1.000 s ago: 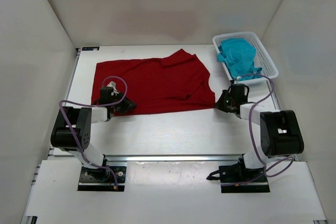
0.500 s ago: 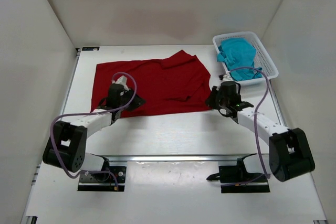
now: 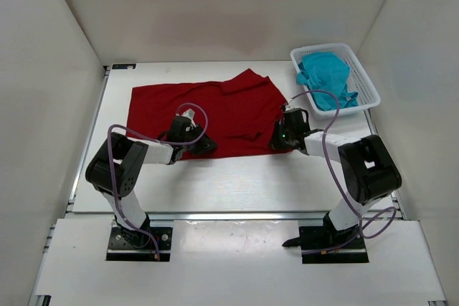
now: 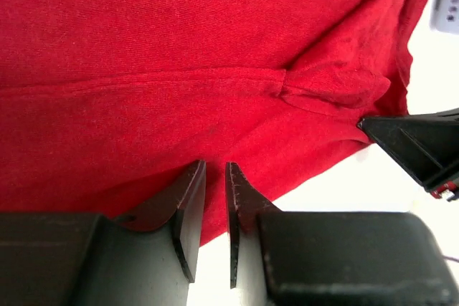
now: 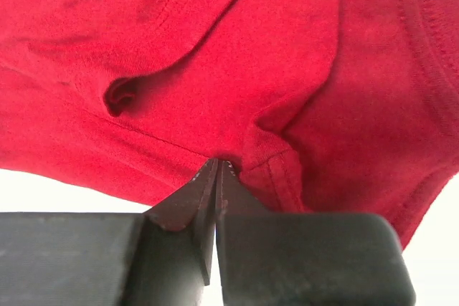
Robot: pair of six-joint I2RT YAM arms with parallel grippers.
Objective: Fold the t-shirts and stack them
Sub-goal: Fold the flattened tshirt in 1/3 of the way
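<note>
The dark red t-shirt [image 3: 215, 105] lies spread on the white table, one part folded over at its back right. My left gripper [image 3: 203, 145] sits low at the shirt's near edge; in the left wrist view [image 4: 214, 166] its jaws stand a narrow gap apart over flat red fabric [image 4: 179, 48]. My right gripper [image 3: 277, 141] is at the shirt's near right corner; in the right wrist view [image 5: 217, 161] its jaws are shut, with red fabric [image 5: 215, 48] puckered at the tips. The teal t-shirt [image 3: 326, 77] lies crumpled in the basket.
The white slotted basket [image 3: 371, 89] stands at the table's back right, just behind my right arm. White walls enclose the table on three sides. My right gripper's black body [image 4: 416, 152] shows at the right of the left wrist view.
Both grippers have moved inward along the shirt's near edge, the left one to the right and the right one to the left. The teal shirt has not moved.
</note>
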